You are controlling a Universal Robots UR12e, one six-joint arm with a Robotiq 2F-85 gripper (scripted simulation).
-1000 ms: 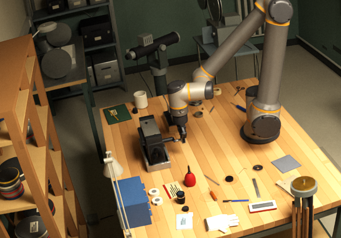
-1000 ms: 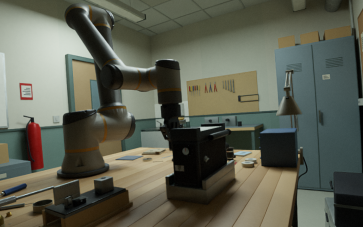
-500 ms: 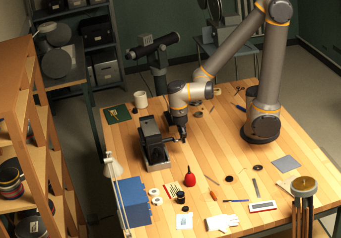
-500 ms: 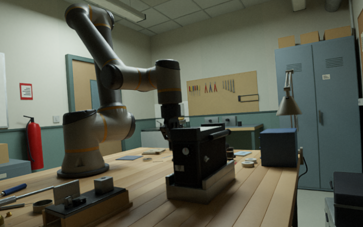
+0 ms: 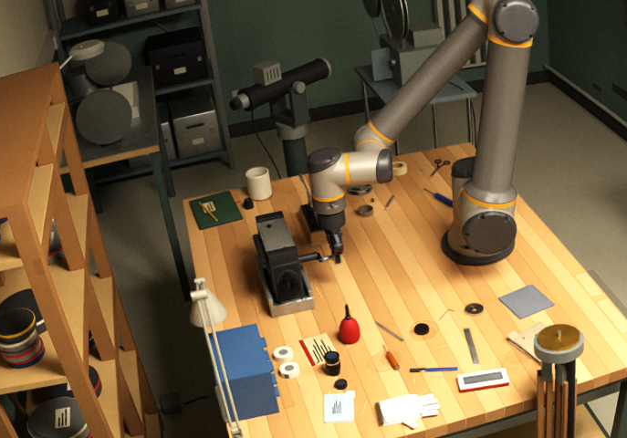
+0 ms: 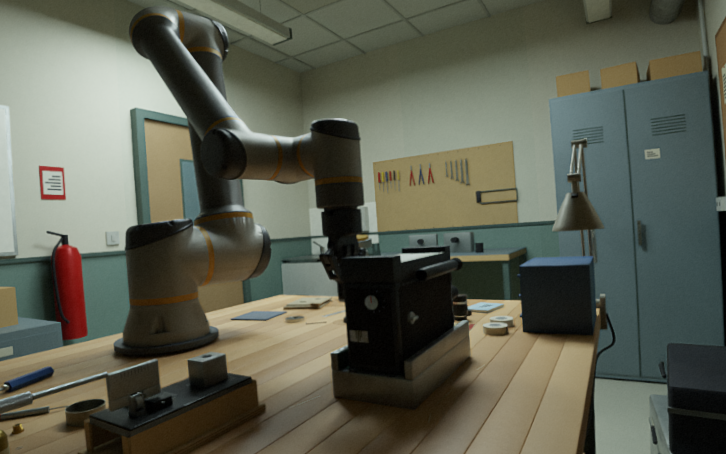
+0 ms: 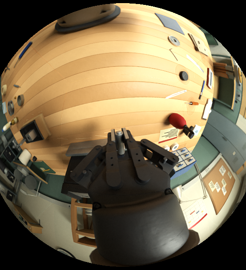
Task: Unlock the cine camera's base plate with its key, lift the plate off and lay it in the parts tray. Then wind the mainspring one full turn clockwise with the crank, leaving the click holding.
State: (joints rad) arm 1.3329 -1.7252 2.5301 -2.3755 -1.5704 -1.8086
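The black cine camera stands in a grey cradle on the left part of the bench. A crank sticks out of its right side, ending in a grey handle. I hold that crank handle in my closed gripper, which hangs straight down just right of the camera. The parts tray sits on a wooden block behind the gripper, with a small grey block on it. In the second side camera the camera body hides the gripper's fingers.
Behind the bench stand a black scope on a pedestal and dark shelving. A white cup and green mat lie at the far left corner. A red blower, tape rolls, small tools and a blue box occupy the near side.
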